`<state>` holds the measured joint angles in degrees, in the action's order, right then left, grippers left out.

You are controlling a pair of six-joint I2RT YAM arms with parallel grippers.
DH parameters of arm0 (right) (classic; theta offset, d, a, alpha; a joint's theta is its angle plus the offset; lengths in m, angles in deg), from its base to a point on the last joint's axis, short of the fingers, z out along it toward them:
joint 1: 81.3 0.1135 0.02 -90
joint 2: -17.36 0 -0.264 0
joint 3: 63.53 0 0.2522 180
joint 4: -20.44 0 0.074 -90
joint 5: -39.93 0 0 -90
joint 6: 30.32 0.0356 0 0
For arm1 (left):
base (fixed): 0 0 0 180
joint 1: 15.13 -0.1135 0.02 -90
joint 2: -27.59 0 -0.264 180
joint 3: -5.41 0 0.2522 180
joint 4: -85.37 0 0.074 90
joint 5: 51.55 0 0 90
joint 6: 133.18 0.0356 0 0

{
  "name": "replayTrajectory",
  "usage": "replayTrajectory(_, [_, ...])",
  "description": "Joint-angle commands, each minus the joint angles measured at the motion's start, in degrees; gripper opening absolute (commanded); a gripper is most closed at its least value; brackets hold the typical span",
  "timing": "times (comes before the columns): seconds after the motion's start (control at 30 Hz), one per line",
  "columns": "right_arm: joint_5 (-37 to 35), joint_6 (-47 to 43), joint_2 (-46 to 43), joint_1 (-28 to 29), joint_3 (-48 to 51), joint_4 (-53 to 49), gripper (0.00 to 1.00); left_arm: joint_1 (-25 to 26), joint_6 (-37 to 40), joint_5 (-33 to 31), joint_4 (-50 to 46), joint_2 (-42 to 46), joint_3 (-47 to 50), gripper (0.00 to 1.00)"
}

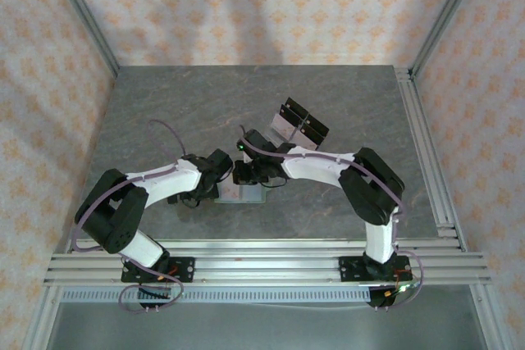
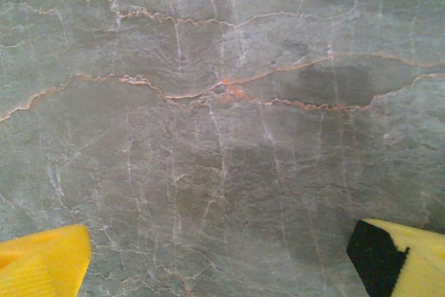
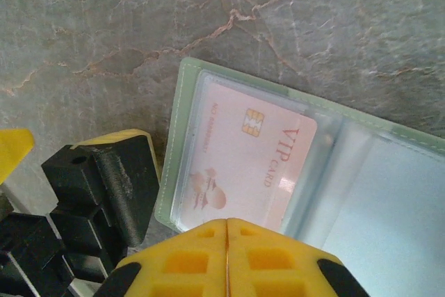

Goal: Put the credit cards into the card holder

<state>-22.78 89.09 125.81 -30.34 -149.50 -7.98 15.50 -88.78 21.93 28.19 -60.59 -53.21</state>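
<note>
Rear overhead, wrist views seemingly near table (image 2: 222, 102)

The surface (image 1: 197, 104) carries 2 arms, a left arm (image 1: 156, 182) and a right arm (image 1: 316, 165), 1 card holder (image 3: 175, 137), several credit cards (image 3: 257, 161) in view, and 1 rack (image 1: 299, 125) whose black pieces are too small to count.

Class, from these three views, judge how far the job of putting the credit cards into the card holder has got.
Done: one credit card sits inside a clear sleeve of the open card holder. In hand: nothing; the right tool is shut and empty at the holder's edge, the left tool open above bare table. Left: the neighbouring sleeve looks empty, ready for any remaining card.
</note>
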Motion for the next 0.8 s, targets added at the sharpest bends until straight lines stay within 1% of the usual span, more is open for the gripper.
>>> replayTrajectory(0.0, [-3.2,-0.9,-0.6,0.2,1.9,-2.6,0.08,0.2,-0.9,1.5,1.9,-1.6,1.6,1.00])
replayTrajectory(0.27, [-2.5,-0.8,2.3,0.2,1.6,-1.9,0.06,0.2,-1.0,1.4,1.9,-1.6,1.5,1.00])
replayTrajectory(0.77, [-1.4,-1.5,5.1,0.2,0.0,-2.1,0.06,0.2,-1.0,1.7,2.4,-2.1,1.6,1.00])
